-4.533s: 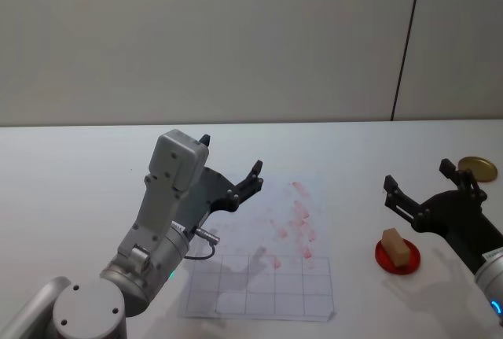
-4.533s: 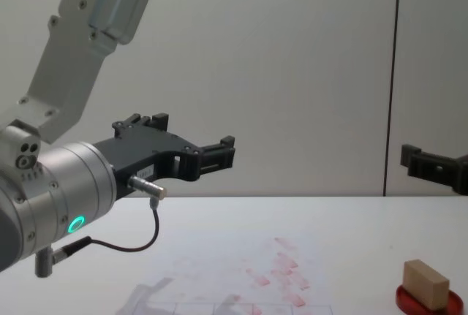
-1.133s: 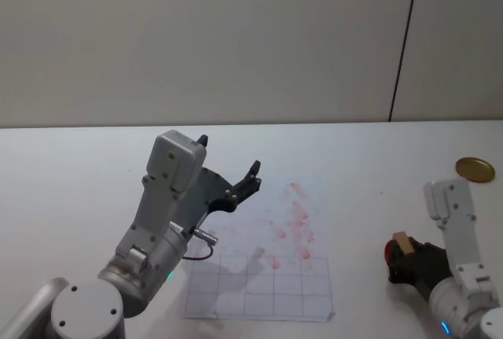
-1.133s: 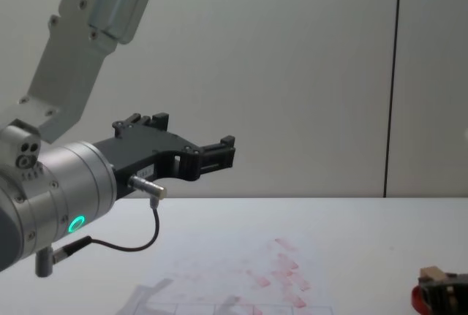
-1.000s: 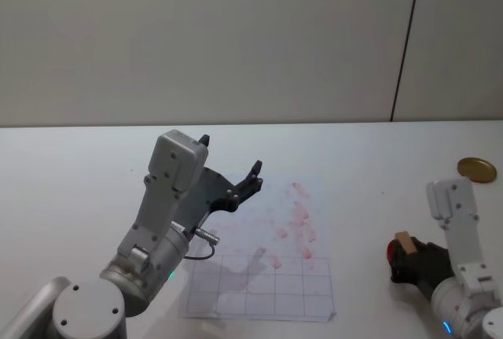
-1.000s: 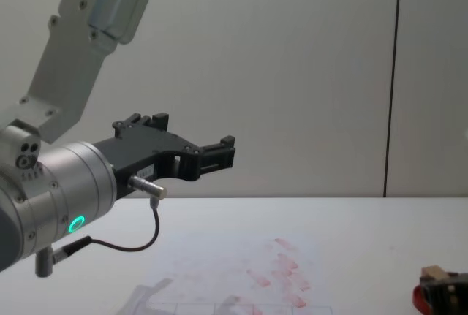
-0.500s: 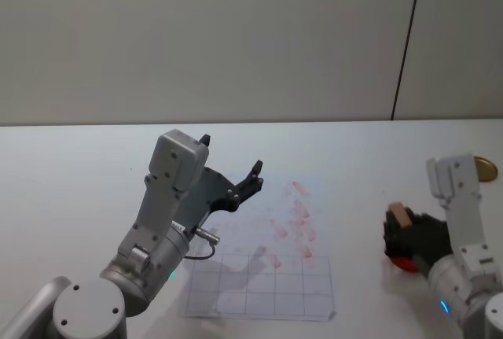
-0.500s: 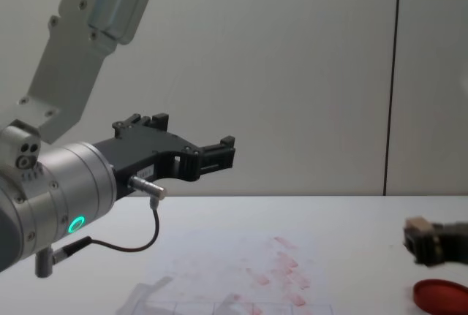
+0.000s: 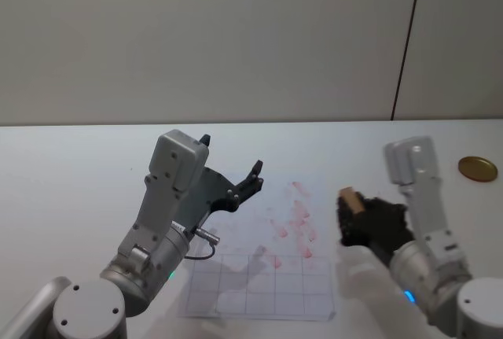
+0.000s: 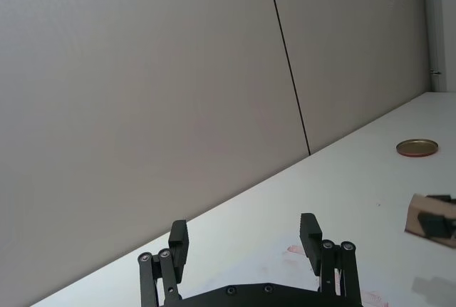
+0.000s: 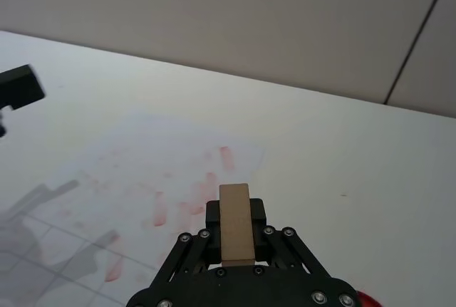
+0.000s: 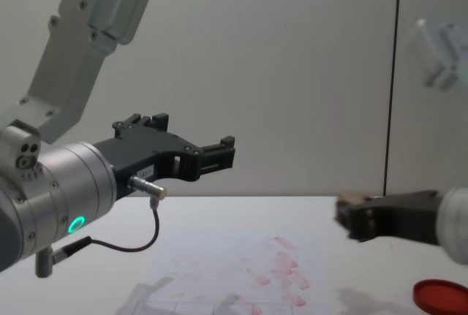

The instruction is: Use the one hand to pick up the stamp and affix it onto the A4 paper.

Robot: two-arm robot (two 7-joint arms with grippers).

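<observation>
Found right gripper (image 9: 350,207) at centre-right of head view, raised off table (image 9: 78,166), just right of the right edge of paper (image 9: 283,197). Logged it pinching stamp (image 9: 348,198), tan block poking out at the tip toward frame left. Confirmed in right wrist view: stamp (image 11: 234,221) clamped on both sides between black fingers (image 11: 212,218), narrow face toward camera, paper (image 11: 142,157) lying farther off beyond it.

Checked chest view: right gripper (image 12: 351,220) at lower right, reaching toward frame left, stamp (image 12: 349,199) at its end and clear above the table surface. Noted red ink pad (image 12: 439,297) flat in bottom right corner, well apart from stamp.

Recorded paper flat on table at lower centre of head view, reddish marks (image 9: 299,221) bunched in its right half, grid lines (image 9: 259,288) along its lower edge.

Found left gripper (image 9: 230,156) parked in mid-air at centre-left of head view, above paper's left part, fingers spread wide, gripping nothing. Same seen in left wrist view (image 10: 244,230), with stamp (image 10: 420,216) at right edge of frame and gold lid (image 10: 417,147) on table above it in frame.
</observation>
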